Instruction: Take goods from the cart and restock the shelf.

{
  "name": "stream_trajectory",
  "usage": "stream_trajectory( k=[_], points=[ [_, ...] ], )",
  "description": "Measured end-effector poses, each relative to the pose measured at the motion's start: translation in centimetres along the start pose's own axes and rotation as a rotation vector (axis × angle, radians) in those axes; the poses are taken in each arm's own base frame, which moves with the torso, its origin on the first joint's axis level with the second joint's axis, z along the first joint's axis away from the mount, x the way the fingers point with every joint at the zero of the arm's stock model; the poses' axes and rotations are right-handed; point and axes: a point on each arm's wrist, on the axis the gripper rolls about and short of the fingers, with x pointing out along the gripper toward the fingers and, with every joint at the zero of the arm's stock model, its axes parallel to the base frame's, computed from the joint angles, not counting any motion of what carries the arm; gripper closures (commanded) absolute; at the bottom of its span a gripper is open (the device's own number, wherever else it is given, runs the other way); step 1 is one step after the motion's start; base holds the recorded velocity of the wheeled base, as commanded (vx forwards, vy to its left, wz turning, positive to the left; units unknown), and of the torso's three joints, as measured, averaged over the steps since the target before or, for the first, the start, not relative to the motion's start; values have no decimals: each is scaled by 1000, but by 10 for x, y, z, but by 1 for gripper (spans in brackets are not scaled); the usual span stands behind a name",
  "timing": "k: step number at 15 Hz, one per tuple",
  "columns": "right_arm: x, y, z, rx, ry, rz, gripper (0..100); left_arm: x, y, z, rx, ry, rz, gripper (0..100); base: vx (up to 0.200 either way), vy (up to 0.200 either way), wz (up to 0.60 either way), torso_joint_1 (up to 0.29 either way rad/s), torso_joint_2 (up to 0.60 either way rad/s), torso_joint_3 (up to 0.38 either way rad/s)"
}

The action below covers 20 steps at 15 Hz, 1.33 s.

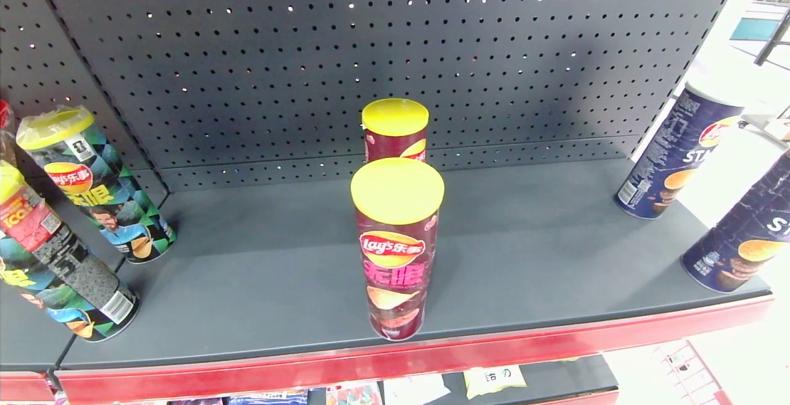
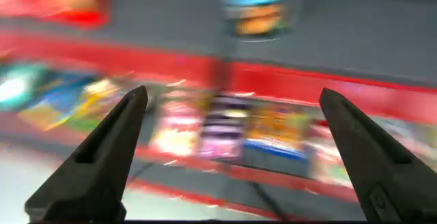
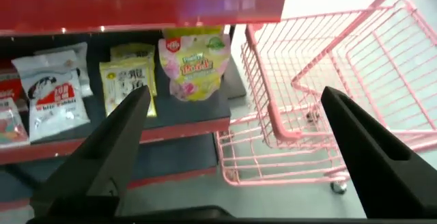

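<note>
Head view: showed front can [image 1: 395,250] just before rear can [image 1: 395,130], both red, upright mid-shelf [image 1: 524,238]; blue cans [image 1: 676,152] at right, green cans [image 1: 99,183] at left

Left wrist view: showed left gripper [image 2: 233,93] spread wide, empty, facing blurred shelf edge

Right wrist view: showed right gripper [image 3: 235,91] spread wide, empty; cart [image 3: 285,132] just beside lower-shelf bags [image 3: 194,63]

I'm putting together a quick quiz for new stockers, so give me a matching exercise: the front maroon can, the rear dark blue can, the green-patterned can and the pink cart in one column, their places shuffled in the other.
1. front maroon can
2. rear dark blue can
3. green-patterned can
4. pink cart

A. on the floor beside the lower shelf
B. left end of the grey shelf
C. middle of the grey shelf, near its red front edge
D. right end of the grey shelf

Pairs: 1-C, 2-D, 3-B, 4-A
</note>
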Motion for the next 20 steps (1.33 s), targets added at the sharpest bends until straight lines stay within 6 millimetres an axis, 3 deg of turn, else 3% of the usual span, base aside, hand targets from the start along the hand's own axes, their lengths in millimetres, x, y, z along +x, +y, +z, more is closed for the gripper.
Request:
stream_trajectory(
  k=[4, 6, 10, 15, 20],
  points=[
    [25, 5, -3, 42, -246, -27, 0, 5, -4, -15, -18, -21, -88, 0, 0, 0, 0, 0, 0, 0],
    [33, 8, -15, 37, -224, 3, 0, 5, -4, -16, -18, -23, -95, 0, 0, 0, 0, 0, 0, 0],
    [36, 13, -20, 29, -224, 193, 0, 7, -2, -16, -20, -28, 44, 0, 0, 0, 0, 0, 0, 0],
    [39, 13, -27, 135, -185, 140, 0, 14, -3, -14, -14, -164, 9, 0, 0, 0, 0, 0, 0, 0],
    [40, 13, -28, 135, -180, 140, 0, 19, -5, -19, -2, -135, -80, 0, 0, 0, 0, 0, 0, 0]
  ],
)
